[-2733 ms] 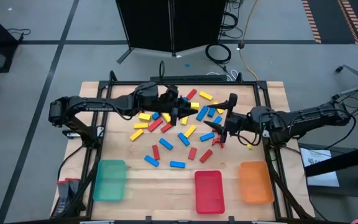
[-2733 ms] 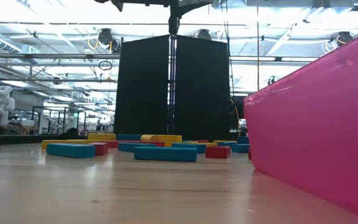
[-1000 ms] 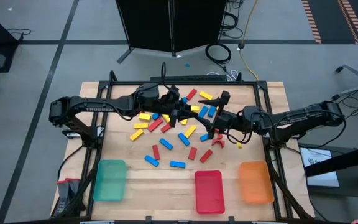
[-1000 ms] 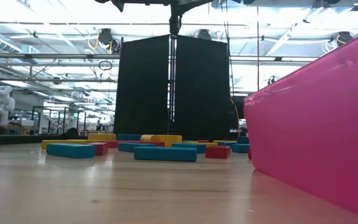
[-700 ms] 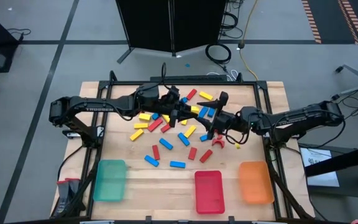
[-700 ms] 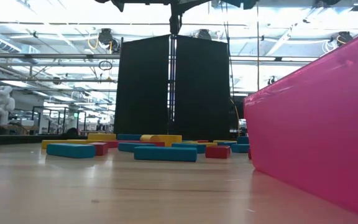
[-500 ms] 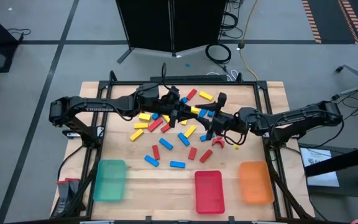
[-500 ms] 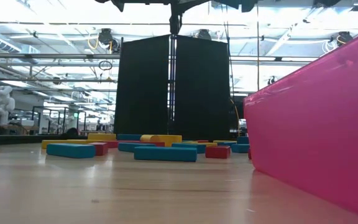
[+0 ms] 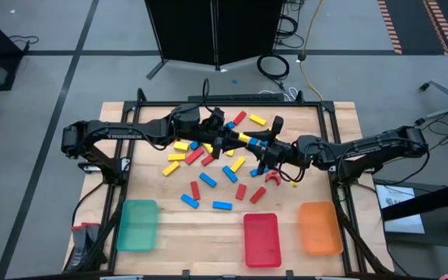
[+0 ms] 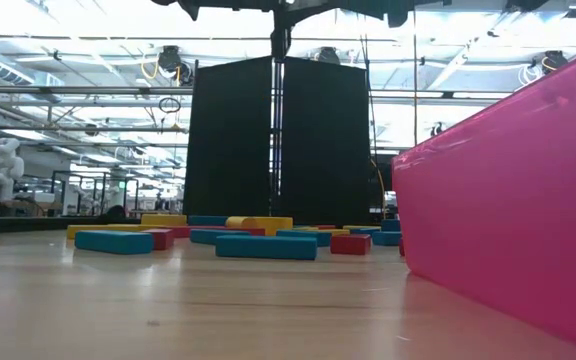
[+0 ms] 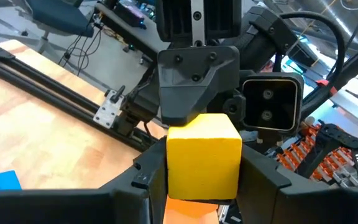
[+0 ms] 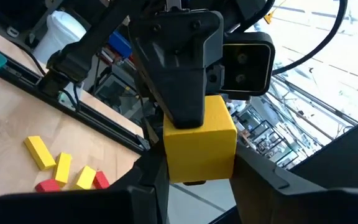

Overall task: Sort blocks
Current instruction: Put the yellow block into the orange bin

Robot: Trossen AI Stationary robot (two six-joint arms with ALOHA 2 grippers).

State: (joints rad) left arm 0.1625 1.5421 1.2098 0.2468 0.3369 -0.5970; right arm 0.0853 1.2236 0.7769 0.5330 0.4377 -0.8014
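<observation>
While both grippers meet above the table's middle in the high view, a yellow block point(image 9: 246, 138) bridges them. Left wrist view: left gripper point(image 11: 202, 180) clamps the block. Right wrist view: right gripper point(image 12: 197, 171) pinches it too; left should release only once right grips firmly.

— Table top point(image 10: 168, 310)?
— Pale wood, fine grain, smooth, with a soft sheen.
— Red tray point(image 10: 508, 200)?
— Plastic, glossy, slightly translucent. Same look on the green tray point(image 9: 138, 225) and the orange tray point(image 9: 320, 228), 3 in all.
— Yellow block point(image 11: 204, 155)?
— Smooth and matt, evenly coloured, clean edges. Blue block point(image 10: 266, 246) just as matt.
— Rail point(image 11: 55, 87) along the table edge?
— Black metal, dull finish. Bracket point(image 11: 109, 111) on it bare and silvery, with a shine.
</observation>
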